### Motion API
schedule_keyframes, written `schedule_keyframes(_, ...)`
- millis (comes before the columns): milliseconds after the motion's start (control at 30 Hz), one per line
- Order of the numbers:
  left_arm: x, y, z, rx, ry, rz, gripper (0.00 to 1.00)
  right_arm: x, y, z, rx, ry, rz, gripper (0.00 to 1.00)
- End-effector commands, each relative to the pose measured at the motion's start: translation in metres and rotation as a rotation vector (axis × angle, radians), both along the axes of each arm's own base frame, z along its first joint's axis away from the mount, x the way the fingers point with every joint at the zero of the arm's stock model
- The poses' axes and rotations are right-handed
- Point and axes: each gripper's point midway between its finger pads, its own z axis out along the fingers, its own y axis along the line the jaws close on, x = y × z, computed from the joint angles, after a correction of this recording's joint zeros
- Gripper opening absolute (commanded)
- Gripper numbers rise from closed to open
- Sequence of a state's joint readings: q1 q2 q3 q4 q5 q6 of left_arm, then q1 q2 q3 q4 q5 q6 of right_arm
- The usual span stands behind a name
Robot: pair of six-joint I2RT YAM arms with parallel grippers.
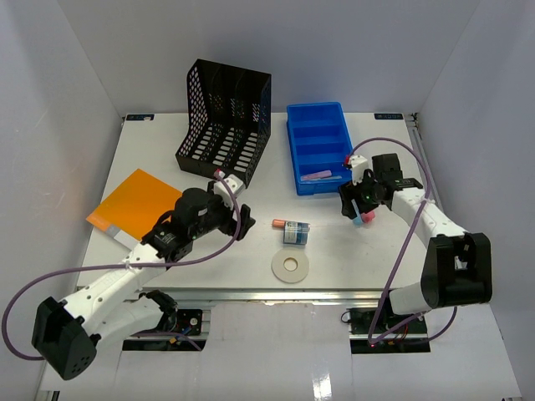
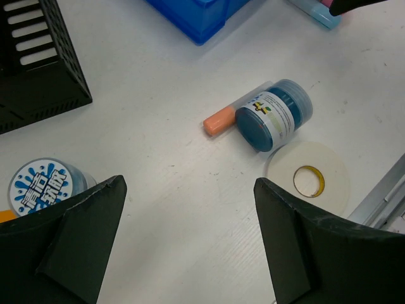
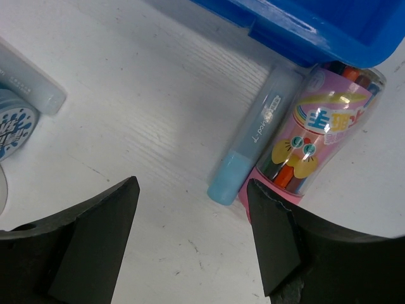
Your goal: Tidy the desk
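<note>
the right arm's fingers [image 3: 95, 240] hung spread over a pale blue capped pen [image 3: 256, 136] seemingly touching a pink clear tube of coloured pens [image 3: 316, 139], on the large flat white counter [image 1: 334, 251] beside a blue plastic tray [image 3: 329, 25]. closing could pinch both or roll the tube away. the left arm's fingers [image 2: 82, 234] gaped empty.

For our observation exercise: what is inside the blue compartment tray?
A small pale pink item lies in the blue tray's nearest compartment; its kind is unclear. The right arm hides the tray's near right corner.
</note>
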State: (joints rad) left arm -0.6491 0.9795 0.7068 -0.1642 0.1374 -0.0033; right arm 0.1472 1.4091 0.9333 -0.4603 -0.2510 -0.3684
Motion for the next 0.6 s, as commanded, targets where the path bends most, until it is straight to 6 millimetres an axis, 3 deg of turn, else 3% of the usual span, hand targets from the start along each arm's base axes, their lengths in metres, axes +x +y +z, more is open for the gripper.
schedule_keyframes(0, -0.003, 0.02, 0.007, -0.018, -0.041, 0.08, 0.93, 0.015, -0.001, -0.003, -0.013, -0.029, -0.048, 0.75)
schedule_keyframes(567, -0.012, 0.019, 0.002, -0.036, -0.017, 0.062, 0.94, 0.01, -0.004, -0.038, -0.031, 0.041, -0.068, 0.73)
